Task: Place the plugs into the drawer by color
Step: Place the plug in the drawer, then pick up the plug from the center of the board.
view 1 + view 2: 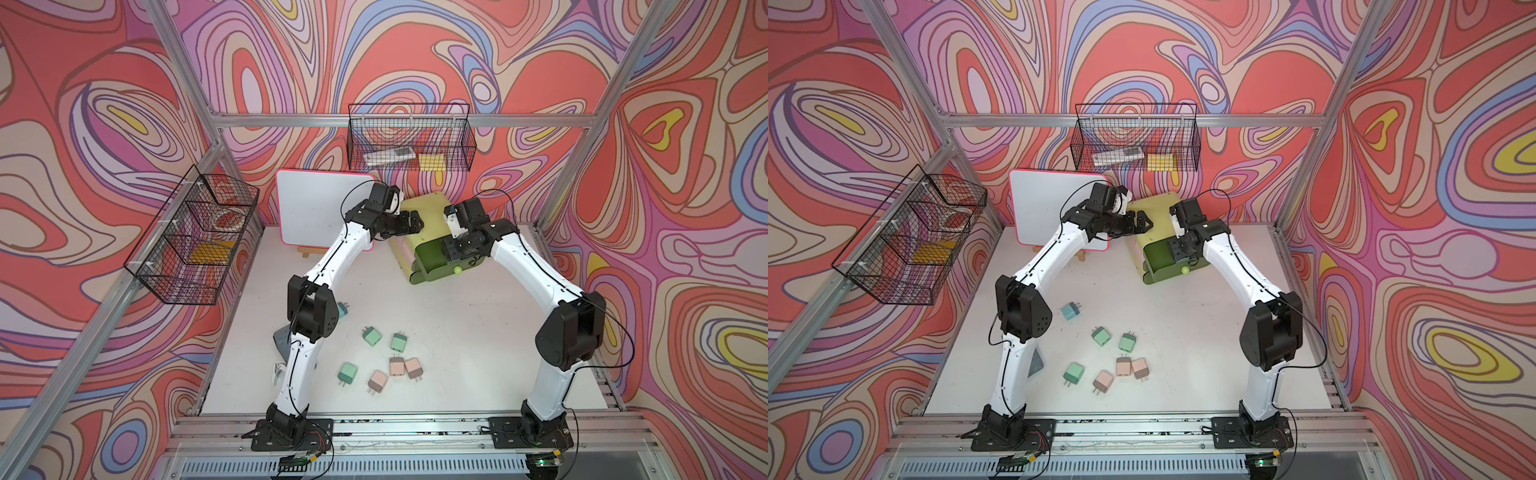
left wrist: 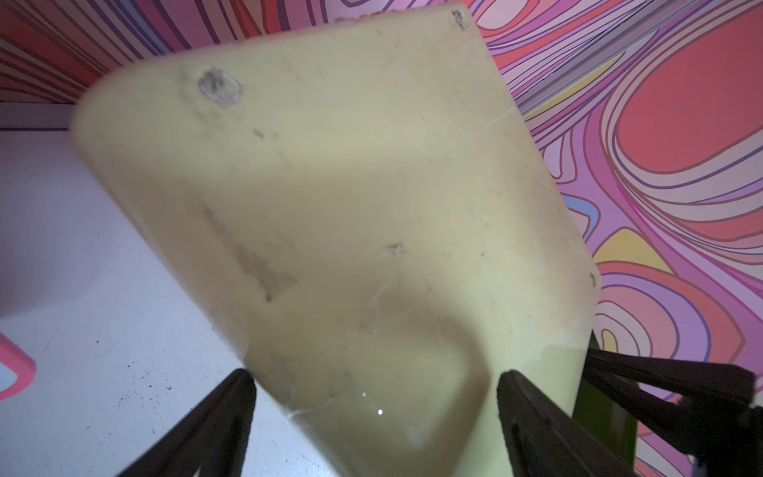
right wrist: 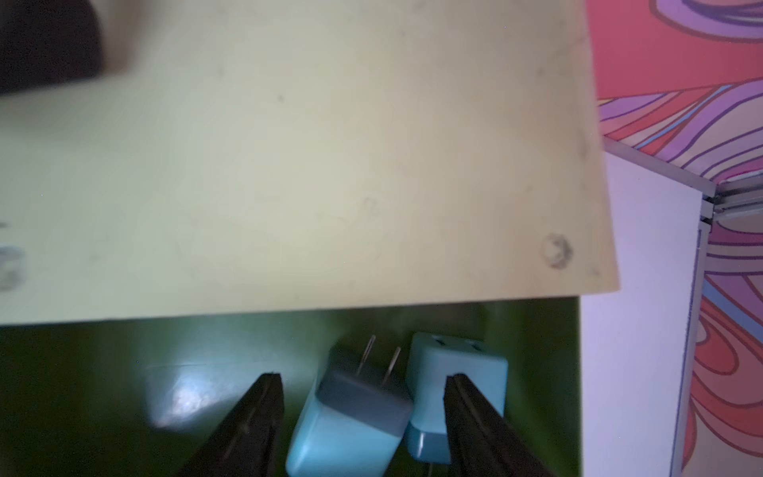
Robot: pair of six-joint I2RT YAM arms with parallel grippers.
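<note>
While your right pincer (image 3: pixel 363 378) hung over the pulled-out top drawer (image 3: pixel 124 392), its jaws stood apart and gripped nothing. One blue plug (image 3: pixel 351 421) lay loose between them on the drawer floor, just beside a second blue plug (image 3: pixel 458 363). Your left pincer (image 2: pixel 373 376) was spread wide too, at the top of the pale chest (image 2: pixel 330 186); whether it pressed on the chest, I could not tell.

So I judged that two plugs of nine were sorted. A third blue plug (image 1: pixel 1070 311), three green plugs (image 1: pixel 371 336) and three pink plugs (image 1: pixel 397 366) lay on the white table (image 1: pixel 478 332), well apart from the chest, and the lower drawers seemed pushed in.

Beside the chest stood a whiteboard (image 1: pixel 316 208) with a pink rim. Two black wire baskets (image 1: pixel 195 237) hung on the aluminium frame (image 1: pixel 291 120). The walls (image 1: pixel 685 208) carried a swirling red, purple and blue pattern.
</note>
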